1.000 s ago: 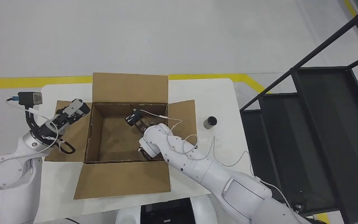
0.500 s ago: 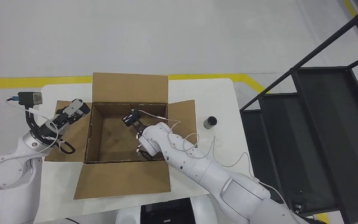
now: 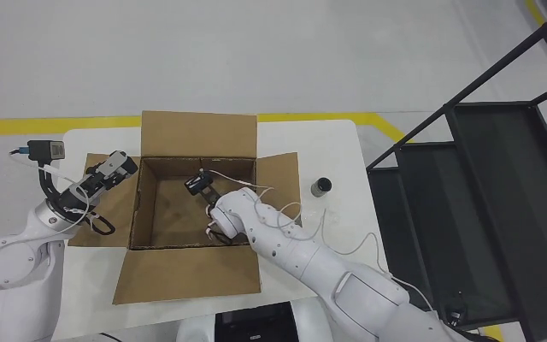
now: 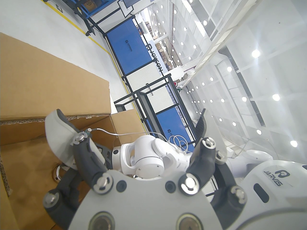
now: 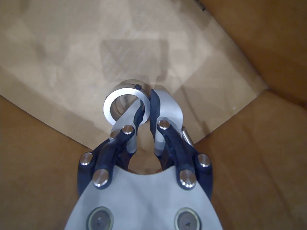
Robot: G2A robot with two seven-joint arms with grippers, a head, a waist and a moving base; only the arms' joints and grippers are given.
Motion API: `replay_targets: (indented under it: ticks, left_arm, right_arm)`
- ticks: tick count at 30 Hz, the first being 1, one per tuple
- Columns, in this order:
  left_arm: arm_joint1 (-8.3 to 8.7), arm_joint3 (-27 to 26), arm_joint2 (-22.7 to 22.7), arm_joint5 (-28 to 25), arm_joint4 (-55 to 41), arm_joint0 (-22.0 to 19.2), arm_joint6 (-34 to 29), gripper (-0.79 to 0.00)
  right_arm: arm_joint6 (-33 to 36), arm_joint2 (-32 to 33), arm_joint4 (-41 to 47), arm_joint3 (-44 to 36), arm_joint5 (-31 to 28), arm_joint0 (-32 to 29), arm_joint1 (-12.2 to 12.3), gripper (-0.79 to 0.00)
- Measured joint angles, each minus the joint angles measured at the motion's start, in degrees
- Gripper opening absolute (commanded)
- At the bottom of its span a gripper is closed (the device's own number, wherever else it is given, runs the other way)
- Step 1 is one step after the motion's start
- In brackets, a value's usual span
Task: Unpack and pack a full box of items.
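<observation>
Industrial hall, set up as a robot test floor.

A yellow line (image 3: 85,125) is painted on the pale floor (image 3: 256,51); black metal stairs (image 3: 479,171), blue partition panels (image 4: 124,44), storage racks (image 4: 88,3) and a high ceiling (image 4: 239,20) dotted with round lamps (image 4: 255,53) are seen.

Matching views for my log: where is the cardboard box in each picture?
Top view: cardboard box on the table, flaps open.
Left wrist view: box wall and flap beyond the open left end effector.
Right wrist view: box floor around the right end effector, shut on a metal ring.
Shared landmark: the right arm inside the box.
</observation>
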Motion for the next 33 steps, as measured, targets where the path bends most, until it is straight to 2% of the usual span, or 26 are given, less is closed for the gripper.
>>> replay_targets:
  ticks: [7,13,20,23,29,33]
  left_arm:
    - [0.0,0.0,0.0,0.0,0.0,0.0,0.0,0.0]
    - [0.0,0.0,0.0,0.0,0.0,0.0,0.0,0.0]
    - [0.0,0.0,0.0,0.0,0.0,0.0,0.0,0.0]
    - [0.0,0.0,0.0,0.0,0.0,0.0,0.0,0.0]
    - [0.0,0.0,0.0,0.0,0.0,0.0,0.0,0.0]
    - [0.0,0.0,0.0,0.0,0.0,0.0,0.0,0.0]
  right_arm:
    - [0.97,1.7,-0.45,-4.19,-1.45,-0.31,0.44,-0.785]
    - [2.46,7.44,-0.08,-15.54,-6.97,-4.33,2.91,-0.785]
    - [7.39,21.36,1.89,-37.69,-16.55,-16.17,7.62,-0.785]
    - [7.25,27.43,4.9,-46.2,-19.36,-22.02,9.02,-0.785]
    - [4.47,37.72,10.08,-58.32,-21.88,-31.97,10.93,-0.785]
    - [1.69,42.5,12.19,-62.57,-22.74,-37.39,11.78,-0.785]
